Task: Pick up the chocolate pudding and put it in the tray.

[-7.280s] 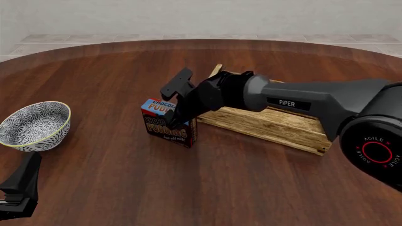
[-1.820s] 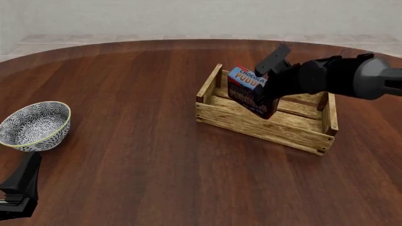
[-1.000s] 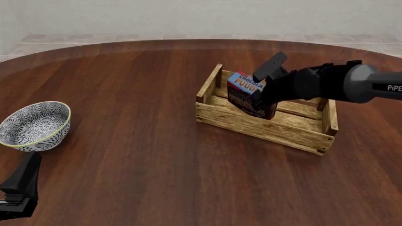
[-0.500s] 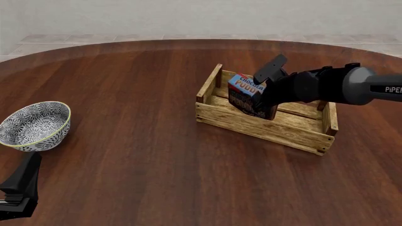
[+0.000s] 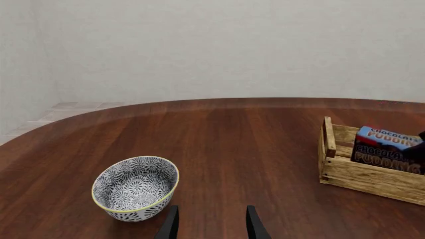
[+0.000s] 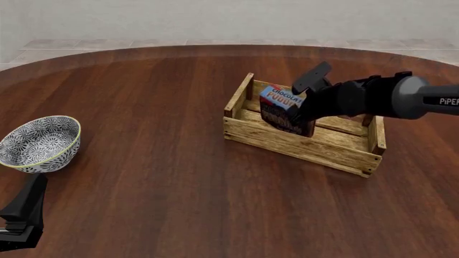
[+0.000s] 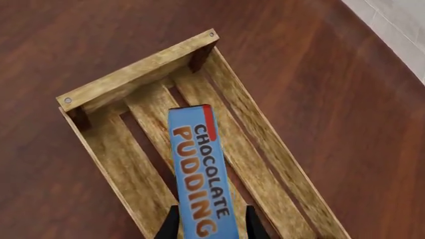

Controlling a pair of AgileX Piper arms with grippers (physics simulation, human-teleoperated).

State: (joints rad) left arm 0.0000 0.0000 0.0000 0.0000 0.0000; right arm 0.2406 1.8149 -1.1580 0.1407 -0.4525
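Wooden tray (image 6: 301, 144) already has your chocolate pudding (image 6: 282, 109) tilted inside its left end, right gripper (image 6: 305, 102) jaws clamping it, so just let go.

The tray (image 6: 302, 141) wall hides the pudding's (image 6: 284, 112) base; in the left wrist view the tray's far end is cropped.

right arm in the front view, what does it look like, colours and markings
The right arm is a smooth grey tube with white "PiPER" lettering near the frame edge, darkening to a black, blocky wrist. Its right hand is black with flat, angular fingers. No cables show. The left hand is the same matte black.
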